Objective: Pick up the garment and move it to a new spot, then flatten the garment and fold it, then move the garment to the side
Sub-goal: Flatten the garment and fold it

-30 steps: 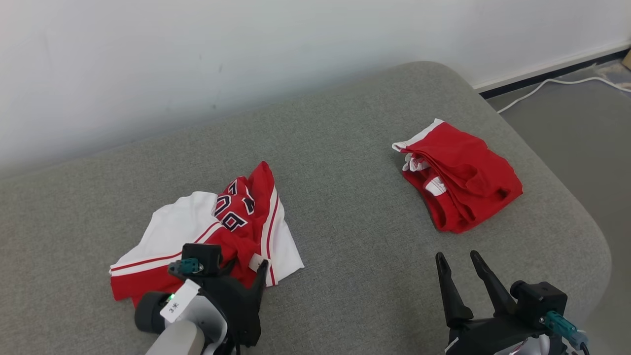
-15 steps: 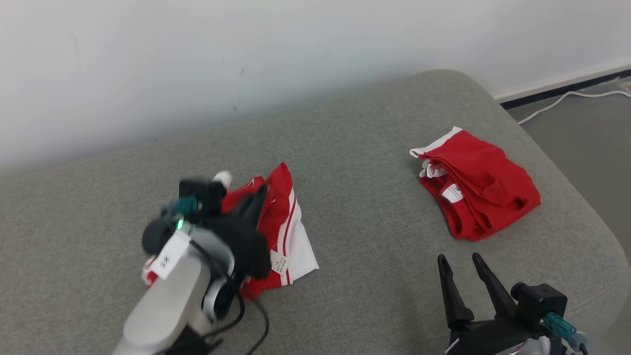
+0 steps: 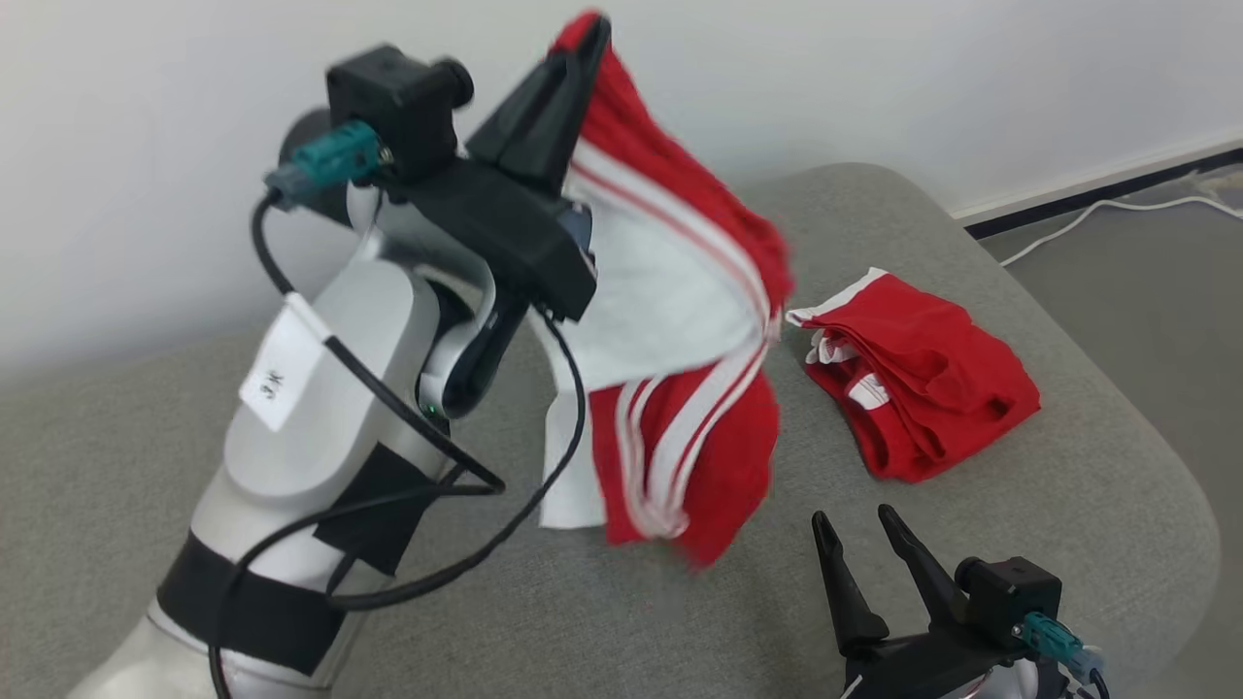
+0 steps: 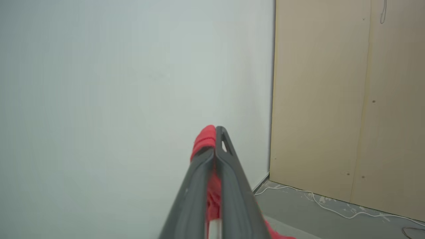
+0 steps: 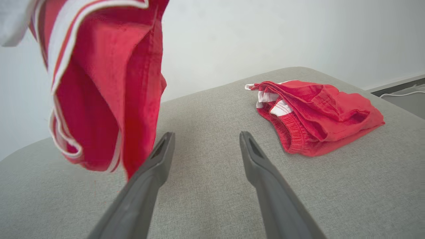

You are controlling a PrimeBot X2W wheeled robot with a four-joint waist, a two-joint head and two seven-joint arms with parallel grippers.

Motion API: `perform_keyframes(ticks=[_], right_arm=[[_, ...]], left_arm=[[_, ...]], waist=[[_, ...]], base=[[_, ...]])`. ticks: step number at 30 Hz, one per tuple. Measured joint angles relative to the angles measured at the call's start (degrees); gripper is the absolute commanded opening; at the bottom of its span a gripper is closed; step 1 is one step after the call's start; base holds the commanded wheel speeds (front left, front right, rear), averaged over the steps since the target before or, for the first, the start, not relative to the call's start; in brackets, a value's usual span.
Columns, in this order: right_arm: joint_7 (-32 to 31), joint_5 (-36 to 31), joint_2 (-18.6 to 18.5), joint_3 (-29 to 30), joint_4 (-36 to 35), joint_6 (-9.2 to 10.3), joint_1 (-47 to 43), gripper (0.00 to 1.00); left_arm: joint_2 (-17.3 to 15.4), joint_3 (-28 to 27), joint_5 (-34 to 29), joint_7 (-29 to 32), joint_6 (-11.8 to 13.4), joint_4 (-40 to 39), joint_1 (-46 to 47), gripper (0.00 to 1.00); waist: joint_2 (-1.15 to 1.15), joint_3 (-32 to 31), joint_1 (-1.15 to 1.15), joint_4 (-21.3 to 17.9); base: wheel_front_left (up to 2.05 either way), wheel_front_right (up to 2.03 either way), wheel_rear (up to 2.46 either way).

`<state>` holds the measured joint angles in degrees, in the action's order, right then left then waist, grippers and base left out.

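The red and white garment [image 3: 680,320] hangs in the air above the grey couch, pinched at its top by my left gripper [image 3: 587,34], which is raised high and shut on it. In the left wrist view the shut fingers [image 4: 199,179] clamp red cloth [image 4: 204,139] at their tips. In the right wrist view the garment [image 5: 106,93] dangles at the upper left, clear of the cushion. My right gripper [image 3: 855,529] rests low at the front right, open with nothing in it; its tips [image 5: 206,137] point across the couch.
A folded red garment [image 3: 918,374] lies on the couch's right side, also in the right wrist view [image 5: 315,113]. The grey couch cushion [image 3: 175,388] ends at a rounded right edge. A white cable [image 3: 1088,218] runs along the floor by the wall.
My left gripper shut on the garment and lifted it from the couch high into the air. The camera shifted a little. The right gripper stayed open, at the lower right.
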<state>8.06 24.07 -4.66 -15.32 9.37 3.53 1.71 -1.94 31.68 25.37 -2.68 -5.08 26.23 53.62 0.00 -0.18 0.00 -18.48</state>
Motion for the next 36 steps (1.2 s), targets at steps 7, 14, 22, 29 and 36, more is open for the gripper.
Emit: perform_keyframes(ticks=[7, 14, 22, 29, 36], right_arm=[[0.2, 0.0, 0.0, 0.9, 0.1, 0.07, -1.4, 1.0], [1.0, 0.0, -0.3, 1.9, -0.5, 0.25, -2.5, 1.0], [1.0, 0.0, -0.3, 1.7, -1.0, 0.25, -2.3, 1.0], [1.0, 0.0, -0.1, 0.8, -0.4, 0.21, -2.0, 1.0], [1.0, 0.0, -0.1, 0.5, 0.0, 0.14, -2.0, 1.0]], left_arm=[[0.4, -3.5, 1.1, -3.0, 1.2, -2.0, 4.2, 0.0], [-2.3, -4.8, 1.9, -2.3, 3.7, 9.8, -5.5, 0.0], [-8.6, -7.3, 2.0, -1.8, 6.5, 19.6, -13.5, 0.0], [-12.4, -11.7, 4.3, -2.6, 9.9, 25.4, -16.9, 1.0], [-13.8, -12.9, 4.7, -4.0, 10.2, 26.6, -18.6, 1.0]], waist=[[0.0, -0.7, 0.0, -0.9], [0.0, -0.3, 0.0, 1.0], [0.0, 0.6, 0.0, 4.5], [0.0, 0.6, 0.0, 7.5], [0.0, -0.1, 0.0, 8.2]], base=[[0.0, 0.0, 0.0], [0.0, 0.0, 0.0], [0.0, 0.0, 0.0], [0.0, 0.0, 0.0], [0.0, 0.0, 0.0]])
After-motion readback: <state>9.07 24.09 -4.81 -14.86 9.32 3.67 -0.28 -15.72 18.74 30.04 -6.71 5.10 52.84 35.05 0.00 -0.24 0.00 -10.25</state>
